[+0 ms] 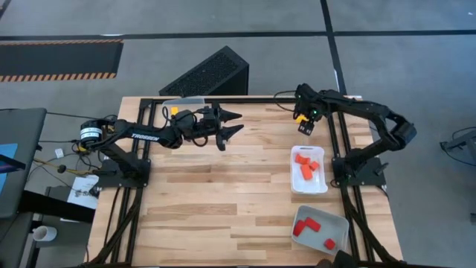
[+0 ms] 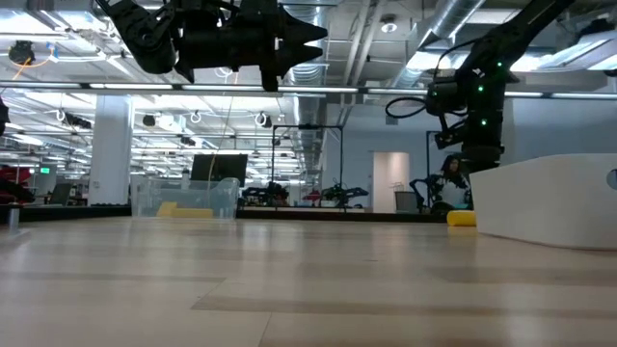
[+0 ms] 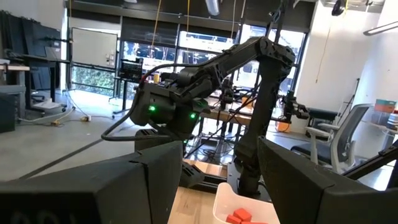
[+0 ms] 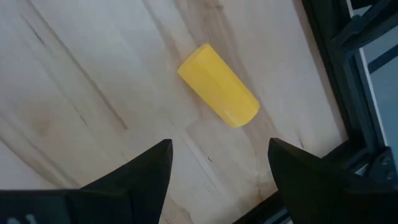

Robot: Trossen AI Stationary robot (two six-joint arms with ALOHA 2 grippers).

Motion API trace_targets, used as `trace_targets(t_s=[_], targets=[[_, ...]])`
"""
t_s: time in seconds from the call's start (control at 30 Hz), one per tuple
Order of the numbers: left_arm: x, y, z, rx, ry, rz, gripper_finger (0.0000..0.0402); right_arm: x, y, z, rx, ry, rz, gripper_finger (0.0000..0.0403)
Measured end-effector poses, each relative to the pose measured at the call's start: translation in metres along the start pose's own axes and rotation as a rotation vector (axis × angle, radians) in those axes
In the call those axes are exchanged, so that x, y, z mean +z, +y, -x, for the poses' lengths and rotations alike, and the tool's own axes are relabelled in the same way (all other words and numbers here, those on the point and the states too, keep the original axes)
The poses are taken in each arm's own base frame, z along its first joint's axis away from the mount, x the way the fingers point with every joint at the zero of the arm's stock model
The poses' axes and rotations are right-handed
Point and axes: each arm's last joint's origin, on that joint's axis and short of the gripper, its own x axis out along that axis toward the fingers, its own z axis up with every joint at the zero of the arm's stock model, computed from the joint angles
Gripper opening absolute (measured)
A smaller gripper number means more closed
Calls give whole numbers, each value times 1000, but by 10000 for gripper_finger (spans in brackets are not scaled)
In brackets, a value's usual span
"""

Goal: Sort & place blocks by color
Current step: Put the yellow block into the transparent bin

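Orange blocks (image 1: 306,168) and red blocks (image 1: 309,226) sat trayed; the right hand (image 4: 217,163), wide open and empty, hovered over a yellow block (image 4: 218,86) left on the table (image 1: 208,208).

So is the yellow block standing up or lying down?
Lying down. The yellow block rests on its long side on the bare wooden table, below the open right gripper, which isn't touching it.

Blocks (image 1: 306,168) in trays (image 1: 321,186) at table's right
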Motion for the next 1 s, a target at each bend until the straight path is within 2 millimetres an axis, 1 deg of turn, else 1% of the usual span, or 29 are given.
trace_targets(t_s=[0.17,0.43,0.63,0.7,0.9,1.0], targets=[[2,0,0,-3,-15,-5,201,-2,-6,-1,13,-5,-6,286],[1,0,0,-4,-14,-1,201,-1,-7,-1,12,-19,-4,286],[1,0,0,-4,-14,2,201,5,-9,-2,-14,-76,55,286],[1,0,0,-4,-13,2,201,8,-9,-6,-15,-76,67,286],[1,0,0,-4,-13,-1,201,9,-9,-29,11,6,107,286],[1,0,0,-4,-13,-1,201,11,-9,-37,-7,35,121,286]])
